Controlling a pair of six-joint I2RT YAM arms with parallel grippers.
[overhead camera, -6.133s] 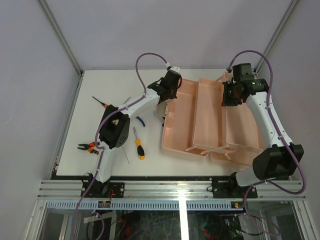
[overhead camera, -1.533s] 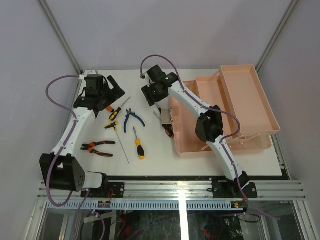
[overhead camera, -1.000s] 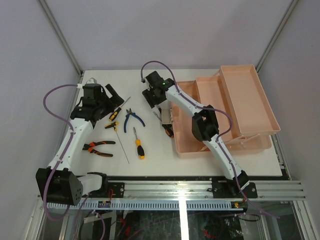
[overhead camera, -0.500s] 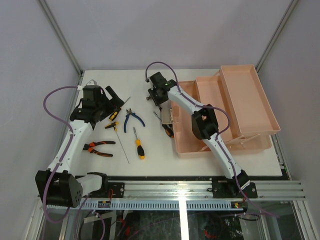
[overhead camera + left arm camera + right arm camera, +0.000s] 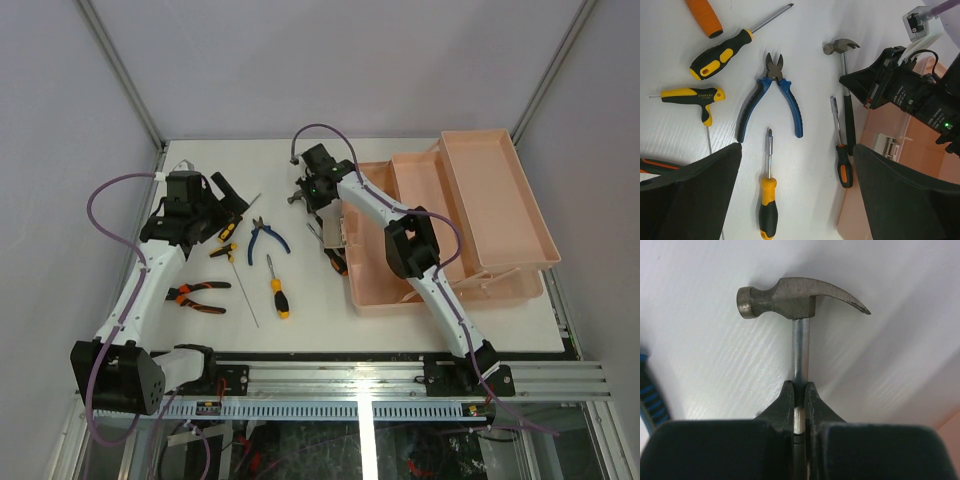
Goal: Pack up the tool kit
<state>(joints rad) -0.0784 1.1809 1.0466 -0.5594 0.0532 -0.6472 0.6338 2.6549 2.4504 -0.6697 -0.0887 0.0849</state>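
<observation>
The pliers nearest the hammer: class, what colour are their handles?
Blue handles on the pliers, with a dark metal head. The left wrist view shows them best.

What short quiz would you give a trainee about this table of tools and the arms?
1. True or false: the right gripper is shut on the shaft of the small steel claw hammer.
2. Where do the blue-handled pliers lie? A) on the white table; B) in the right gripper; C) under the hammer.
3. Which gripper's jaws stand wide open, holding nothing?

Key: 1 true; 2 A; 3 the left gripper.
</observation>
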